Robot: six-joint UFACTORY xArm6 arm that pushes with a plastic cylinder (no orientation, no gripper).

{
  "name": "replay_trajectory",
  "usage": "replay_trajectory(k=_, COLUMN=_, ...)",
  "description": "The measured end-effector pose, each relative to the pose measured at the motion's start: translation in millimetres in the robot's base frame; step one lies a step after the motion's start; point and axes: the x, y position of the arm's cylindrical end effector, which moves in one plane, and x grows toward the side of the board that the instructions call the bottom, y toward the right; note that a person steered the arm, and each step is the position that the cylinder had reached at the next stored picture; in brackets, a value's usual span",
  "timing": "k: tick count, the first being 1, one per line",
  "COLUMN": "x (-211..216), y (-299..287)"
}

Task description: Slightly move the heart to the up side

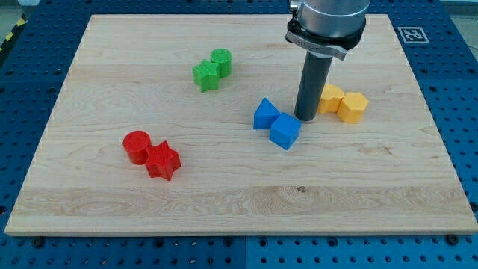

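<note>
The yellow heart point(331, 98) lies right of the board's centre, its shape partly hidden by my rod. A yellow hexagon block point(353, 107) touches it on its right. My tip point(305, 118) rests on the board at the heart's lower left edge, close to it or touching it; I cannot tell which. The blue cube point(284, 131) lies just to the tip's lower left, with a blue triangle block point(264, 114) touching it on the left.
A green star point(205, 76) and a green cylinder point(221, 61) lie together at the upper centre-left. A red cylinder point(137, 146) and a red star point(163, 161) lie together at the lower left. The wooden board point(239, 202) sits on a blue perforated table.
</note>
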Motion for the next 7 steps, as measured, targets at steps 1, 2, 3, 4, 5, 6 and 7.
replay_trajectory(k=1, x=-21, y=-1)
replay_trajectory(k=2, x=-33, y=2)
replay_trajectory(k=3, x=-11, y=-1)
replay_trajectory(k=4, x=-7, y=-1)
replay_trajectory(k=5, x=-1, y=0)
replay_trajectory(k=6, x=-1, y=0)
replay_trajectory(k=7, x=-1, y=9)
